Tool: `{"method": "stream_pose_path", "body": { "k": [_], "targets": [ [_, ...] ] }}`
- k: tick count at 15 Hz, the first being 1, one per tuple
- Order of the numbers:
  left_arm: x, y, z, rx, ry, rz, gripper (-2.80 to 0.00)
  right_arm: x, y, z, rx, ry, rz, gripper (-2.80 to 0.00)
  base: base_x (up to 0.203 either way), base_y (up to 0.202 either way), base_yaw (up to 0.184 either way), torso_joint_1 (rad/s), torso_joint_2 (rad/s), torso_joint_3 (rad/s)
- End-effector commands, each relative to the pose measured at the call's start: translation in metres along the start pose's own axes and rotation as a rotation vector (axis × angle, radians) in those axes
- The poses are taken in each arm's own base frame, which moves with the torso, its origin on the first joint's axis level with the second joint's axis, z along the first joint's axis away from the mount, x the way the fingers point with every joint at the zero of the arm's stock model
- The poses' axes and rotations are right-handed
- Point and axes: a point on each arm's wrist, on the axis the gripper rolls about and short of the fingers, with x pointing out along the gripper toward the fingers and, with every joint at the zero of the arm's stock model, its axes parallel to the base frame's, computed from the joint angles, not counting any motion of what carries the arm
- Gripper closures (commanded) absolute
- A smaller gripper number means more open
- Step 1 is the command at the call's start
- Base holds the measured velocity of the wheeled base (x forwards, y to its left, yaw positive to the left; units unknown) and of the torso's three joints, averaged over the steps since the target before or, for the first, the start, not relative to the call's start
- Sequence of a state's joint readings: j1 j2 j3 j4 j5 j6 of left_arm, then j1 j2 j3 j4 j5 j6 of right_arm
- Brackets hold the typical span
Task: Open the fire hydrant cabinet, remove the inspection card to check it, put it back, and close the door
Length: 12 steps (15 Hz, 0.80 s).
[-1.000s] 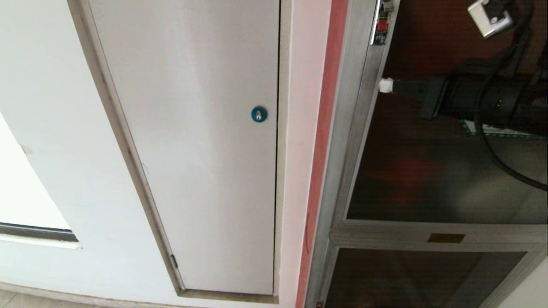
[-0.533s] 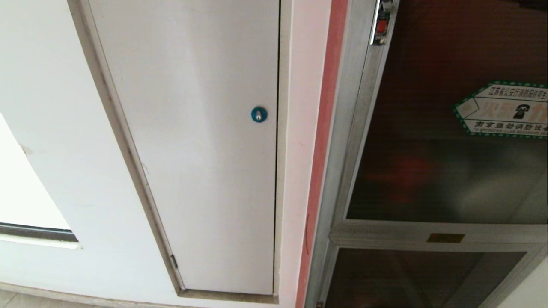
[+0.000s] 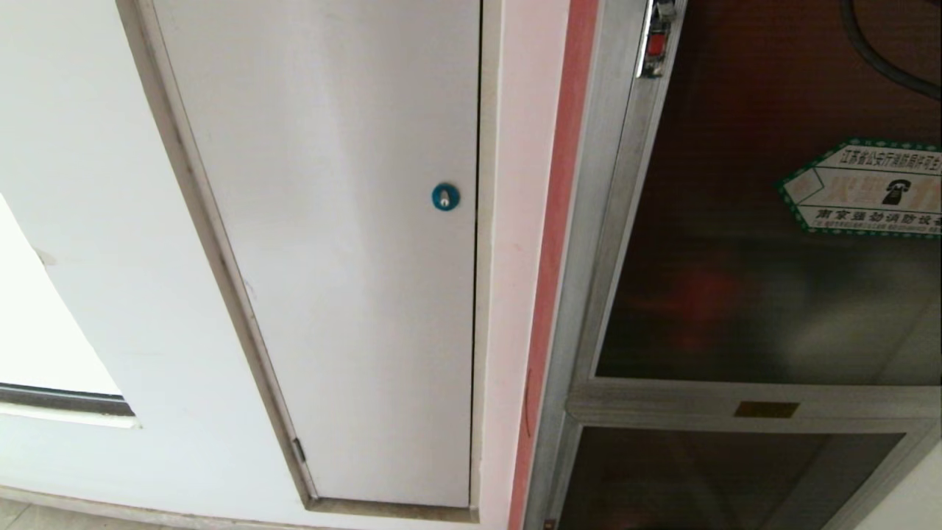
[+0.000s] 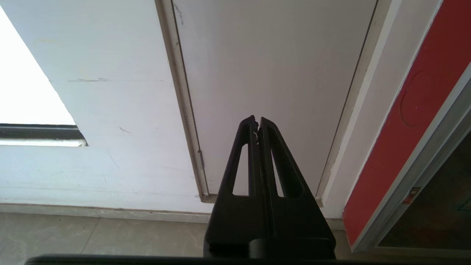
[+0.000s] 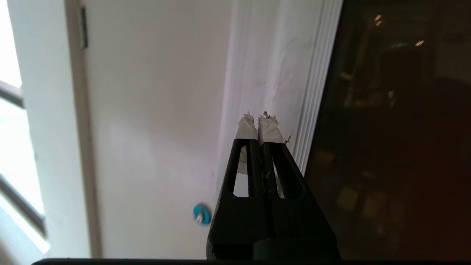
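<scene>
Far left, out of the head view: left gripper (image 4: 257,121) parked low, fingers pressed together on nothing, aimed at the foot of the white door (image 3: 331,243) with its round blue lock (image 3: 445,196).

Next rightward: pale wall strip and a red band (image 3: 553,243), then the silver frame of the fire hydrant cabinet (image 3: 600,243).

On that frame's inner edge, at the top: small red latch (image 3: 655,46). Right of it, the door (image 3: 706,221), dark tinted glass, flush in its frame by the look of it, green-edged hexagonal sticker (image 3: 861,188) on it. Below, a lower dark panel (image 3: 699,478) under a crossbar with a small orange label (image 3: 766,409).

Right gripper (image 5: 257,121) absent from the head view apart from a loop of black cable (image 3: 876,51) at the top right; seen in its own wrist view, white-taped tips shut tight, empty, raised in front of the frame edge where wall meets glass, touching neither as far as can be told.

Inspection card nowhere visible; presumably behind the glass.

Step in hand, judged: the very first, reaching to open. Next move likely calls for bringing the closed tips onto the red latch, working it, then catching the door's edge to swing it outward.
</scene>
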<state>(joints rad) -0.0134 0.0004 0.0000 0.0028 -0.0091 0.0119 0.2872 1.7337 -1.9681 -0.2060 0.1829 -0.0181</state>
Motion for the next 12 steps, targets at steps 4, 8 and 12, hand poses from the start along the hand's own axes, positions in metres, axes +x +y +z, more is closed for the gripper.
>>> {"method": "stream_pose_path", "body": {
  "k": [4,8,12],
  "targets": [
    [0.0,0.0,0.0,0.0,0.0,0.0,0.0,0.018,-0.005,-0.024,-0.004,-0.01,-0.032,0.0,0.0,0.0,0.0,0.0,0.0,0.0],
    [0.0,0.0,0.0,0.0,0.001,0.0,0.0,0.024,-0.013,-0.036,-0.013,0.007,-0.065,0.0,0.0,0.0,0.0,0.0,0.0,0.0],
    [0.0,0.0,0.0,0.0,0.0,0.0,0.0,0.026,-0.023,-0.043,-0.022,0.014,-0.1,0.0,0.0,0.0,0.0,0.0,0.0,0.0]
  ]
}}
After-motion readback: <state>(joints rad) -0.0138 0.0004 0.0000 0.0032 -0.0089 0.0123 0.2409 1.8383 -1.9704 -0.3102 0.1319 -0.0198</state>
